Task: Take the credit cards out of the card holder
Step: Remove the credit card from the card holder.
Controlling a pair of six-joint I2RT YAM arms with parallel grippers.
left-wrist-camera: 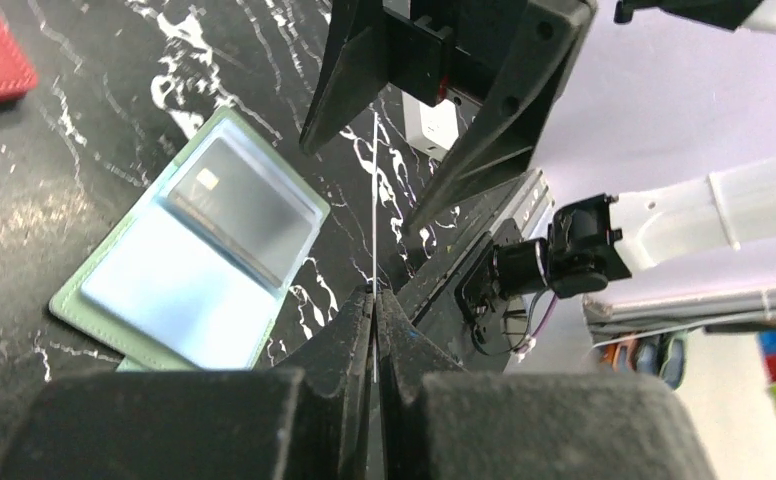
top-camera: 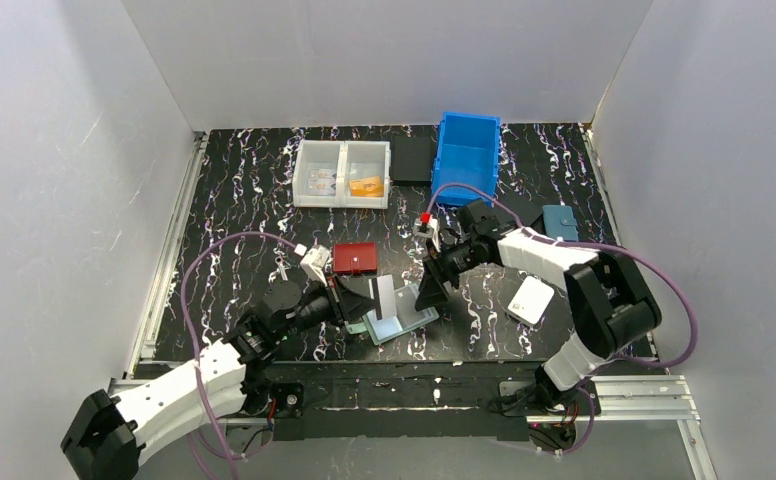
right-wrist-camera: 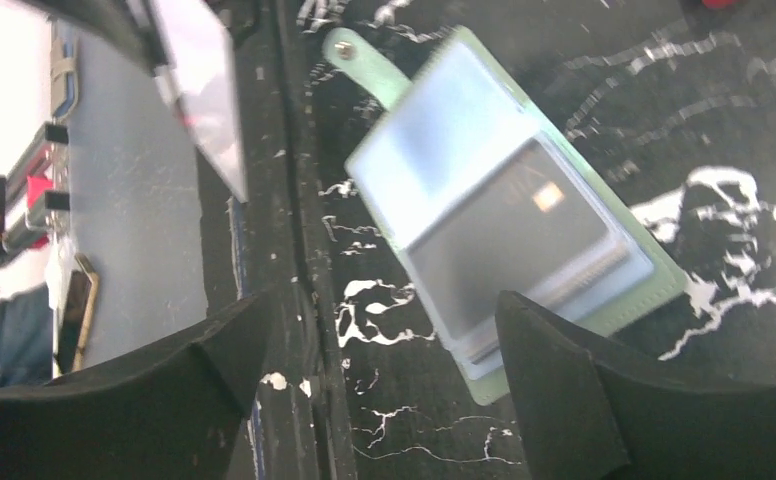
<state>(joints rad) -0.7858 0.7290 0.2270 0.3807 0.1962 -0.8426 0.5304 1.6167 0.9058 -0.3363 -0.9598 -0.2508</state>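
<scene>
Our left gripper [left-wrist-camera: 374, 297] is clenched on one credit card [top-camera: 384, 294], held on edge well above the table. The right gripper [right-wrist-camera: 384, 300] stands released, its fingers wide, still short of the card's far end.

The card holder [right-wrist-camera: 369, 68] lies open flat near the table's 6 o'clock edge. It sits at about 4 o'clock from the red wallet [top-camera: 355, 258]. A dark card [left-wrist-camera: 239, 205] and a light blue card [left-wrist-camera: 164, 290] sit in its pockets.

To do this well, we should bring the right gripper onto the card's far end first. Then we close the right gripper on the card and let the left one release it.
</scene>
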